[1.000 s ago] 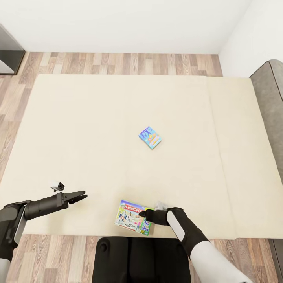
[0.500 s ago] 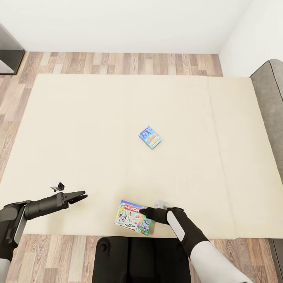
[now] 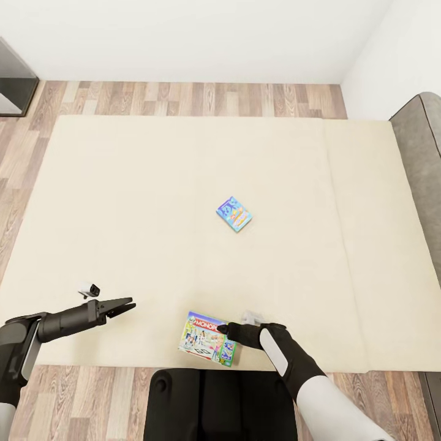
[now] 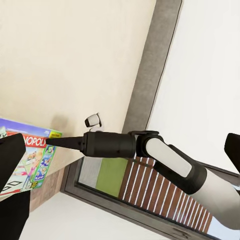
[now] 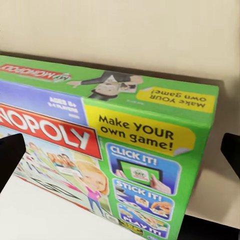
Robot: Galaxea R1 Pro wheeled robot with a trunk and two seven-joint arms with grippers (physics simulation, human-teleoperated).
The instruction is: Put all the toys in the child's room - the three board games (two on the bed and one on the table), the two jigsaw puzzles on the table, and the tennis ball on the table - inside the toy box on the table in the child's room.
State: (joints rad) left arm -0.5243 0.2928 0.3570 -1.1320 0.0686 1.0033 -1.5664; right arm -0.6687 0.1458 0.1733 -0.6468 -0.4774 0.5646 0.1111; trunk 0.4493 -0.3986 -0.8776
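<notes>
- the right gripper (image 3: 224, 331) is hovering at the right edge of the large green-edged board game (image 3: 205, 337), fingers spread wide either side of the box corner in its wrist view, nothing clamped
- that box (image 5: 100, 145) is lying flat near the bed's (image 3: 122, 202) front edge
- the small blue board game (image 3: 234, 214) is sitting mid-mattress, well apart
- the left gripper (image 3: 125, 305) is hanging over the mattress, its fingers parted and empty

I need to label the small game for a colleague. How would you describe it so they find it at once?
Look at the wide beige bed. Near its middle lies the small blue board game, alone and flat. The larger green-edged Monopoly box sits at the bed's near edge by the right gripper.
</notes>
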